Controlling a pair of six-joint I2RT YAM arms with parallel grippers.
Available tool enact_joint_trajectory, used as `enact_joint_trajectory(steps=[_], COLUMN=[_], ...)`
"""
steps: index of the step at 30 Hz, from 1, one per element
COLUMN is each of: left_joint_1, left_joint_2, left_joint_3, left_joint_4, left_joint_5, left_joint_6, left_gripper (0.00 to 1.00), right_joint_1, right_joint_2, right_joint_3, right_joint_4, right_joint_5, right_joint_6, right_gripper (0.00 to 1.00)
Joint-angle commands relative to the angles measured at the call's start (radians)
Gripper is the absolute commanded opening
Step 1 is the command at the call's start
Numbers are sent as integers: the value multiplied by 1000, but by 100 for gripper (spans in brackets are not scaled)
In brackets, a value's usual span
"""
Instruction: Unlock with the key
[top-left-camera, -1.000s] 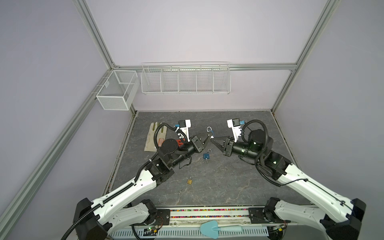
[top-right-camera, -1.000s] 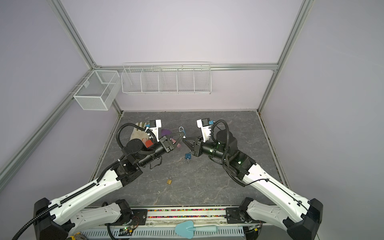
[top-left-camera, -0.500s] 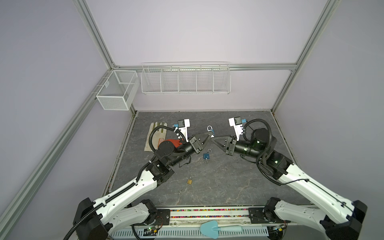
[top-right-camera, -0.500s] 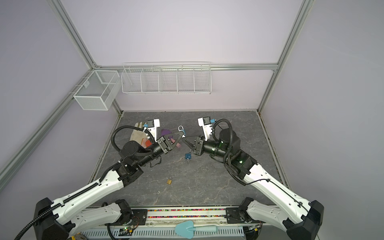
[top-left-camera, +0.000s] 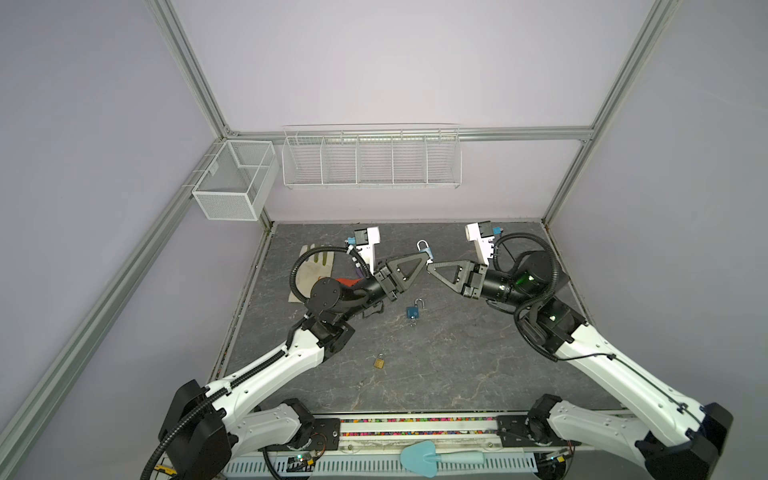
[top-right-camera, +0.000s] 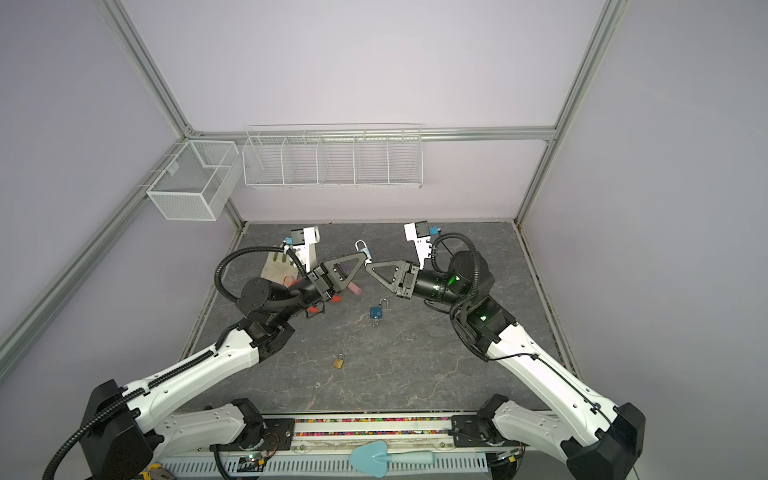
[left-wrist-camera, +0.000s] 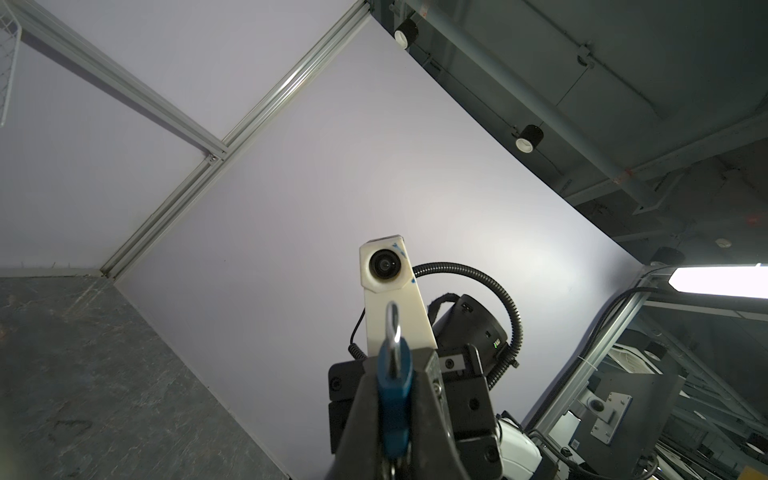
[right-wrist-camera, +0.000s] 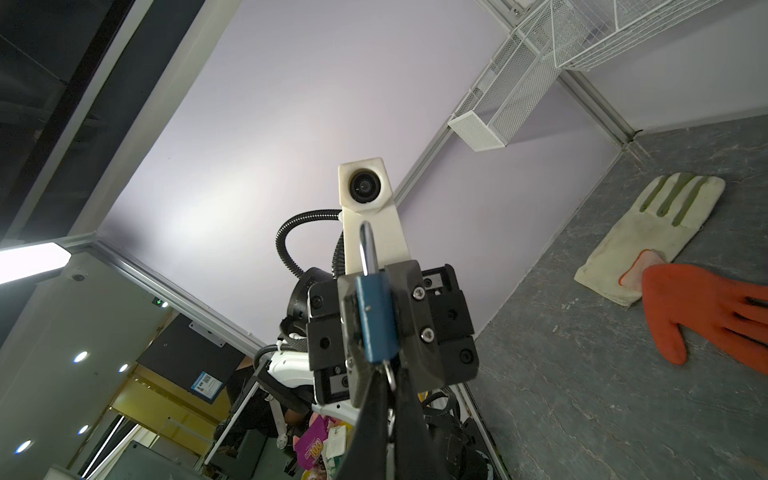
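Observation:
A light blue padlock hangs in the air over the middle back of the table, shackle up. My left gripper is shut on its body. In the right wrist view the padlock sits between the left fingers. My right gripper meets it tip to tip from the right. It is shut on the key, whose ring shows under the padlock; the blade is hidden. I cannot tell whether the shackle is free.
A dark blue padlock with its shackle open lies below the grippers. A small brass padlock lies nearer the front. A cream glove and an orange glove lie at the back left. Wire baskets hang on the back wall.
Both grippers have risen a little and shifted toward the back, carrying the padlock and key with them. Neither grip has changed.

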Motion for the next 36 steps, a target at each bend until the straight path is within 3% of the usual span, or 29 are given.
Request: enact_joint_trajectory(steps=[1, 18, 27, 31, 36], left_joint_1=[24, 78, 108, 118, 144], left_joint_2=[42, 154, 191, 203, 219], left_joint_3=[5, 64, 69, 87, 87], left_joint_4=[-3, 108, 141, 145, 178], left_joint_5=[87, 214, 247, 274, 279], left_joint_6=[-23, -84, -101, -101, -149], left_gripper=[0, 0, 0, 0, 0], right_joint_1=[-15, -16, -15, -15, -14], right_joint_2=[-2, 54, 55, 86, 70], right_joint_3=[42, 92, 97, 110, 119], right_joint_4=[259, 389, 420, 497, 443], right_joint_5=[-13, -11, 52, 60, 81], right_joint_6=[104, 238, 257, 323, 297], right_gripper=[6, 6, 6, 6, 6])
